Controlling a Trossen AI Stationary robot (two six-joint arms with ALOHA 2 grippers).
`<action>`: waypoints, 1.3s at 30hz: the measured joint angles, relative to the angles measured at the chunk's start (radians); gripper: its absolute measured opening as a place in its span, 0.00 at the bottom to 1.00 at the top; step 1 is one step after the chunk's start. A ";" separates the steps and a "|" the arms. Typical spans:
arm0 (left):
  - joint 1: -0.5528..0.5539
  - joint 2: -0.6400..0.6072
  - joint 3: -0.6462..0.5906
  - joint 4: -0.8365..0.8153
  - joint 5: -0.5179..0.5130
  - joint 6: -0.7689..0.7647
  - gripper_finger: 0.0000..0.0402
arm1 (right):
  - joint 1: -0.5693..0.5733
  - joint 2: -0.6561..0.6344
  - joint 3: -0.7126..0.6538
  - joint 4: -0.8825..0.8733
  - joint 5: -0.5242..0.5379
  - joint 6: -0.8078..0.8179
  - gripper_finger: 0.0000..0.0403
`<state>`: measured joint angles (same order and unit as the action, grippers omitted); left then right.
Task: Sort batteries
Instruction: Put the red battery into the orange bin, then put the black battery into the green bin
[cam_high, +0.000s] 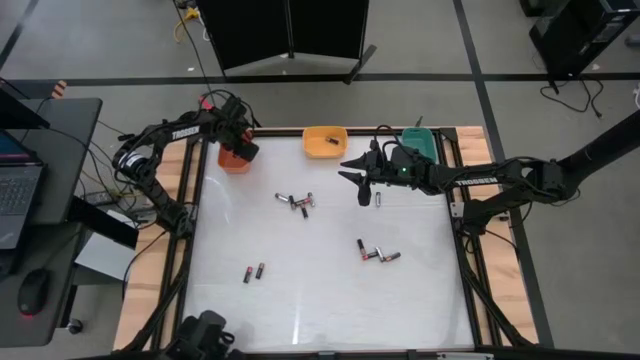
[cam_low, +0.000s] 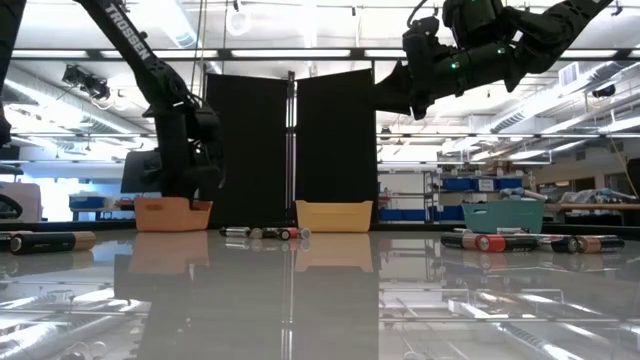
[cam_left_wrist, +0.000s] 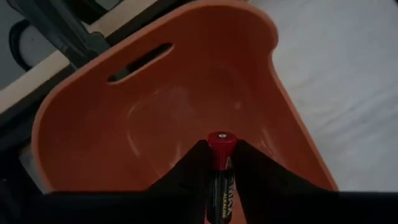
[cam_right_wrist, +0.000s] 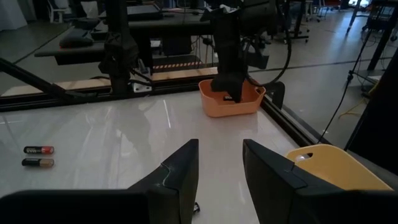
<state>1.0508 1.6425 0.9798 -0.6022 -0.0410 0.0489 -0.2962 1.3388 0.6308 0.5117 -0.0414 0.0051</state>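
Observation:
My left gripper (cam_high: 241, 148) is over the orange bin (cam_high: 234, 160) at the table's far left and is shut on a black battery with a red end (cam_left_wrist: 221, 163). In the left wrist view that battery points into the orange bin's hollow (cam_left_wrist: 180, 106). My right gripper (cam_high: 353, 182) hovers open well above the table (cam_low: 400, 95), near the yellow bin (cam_high: 325, 141) and the teal bin (cam_high: 420, 142). Loose batteries lie flat on the table: a cluster (cam_high: 296, 202), another (cam_high: 376, 254), a pair (cam_high: 253, 272) and a single one (cam_high: 378, 198). My left gripper pinches the battery's body just behind its red end (cam_left_wrist: 222, 149) between the two fingers (cam_left_wrist: 194, 167). The fingers lie along the battery, slanting down from above into the bin. The battery is lifted clear, red end foremost, over the bin's floor.
The three bins stand in a row along the far edge. Wooden rails and dark frame bars (cam_high: 462, 215) border the white table on both sides. A bare stretch of table (cam_high: 310, 310) lies toward the near edge. In the right wrist view a pair of batteries (cam_right_wrist: 38, 156) lies far off.

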 joint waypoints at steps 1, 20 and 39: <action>0.000 -0.001 0.000 -0.007 0.000 0.004 0.25 | 0.000 0.000 0.000 0.000 0.000 0.000 0.33; -0.040 -0.247 -0.033 0.104 -0.015 0.017 0.32 | 0.003 0.000 0.000 -0.021 -0.001 -0.023 0.30; -0.542 -0.438 -0.216 0.139 0.185 0.078 0.26 | 0.123 0.000 0.022 -0.184 0.048 -0.026 0.07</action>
<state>0.5083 1.2049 0.7642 -0.4633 0.1444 0.1266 -0.1734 1.3392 0.6525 0.3279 0.0062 -0.0204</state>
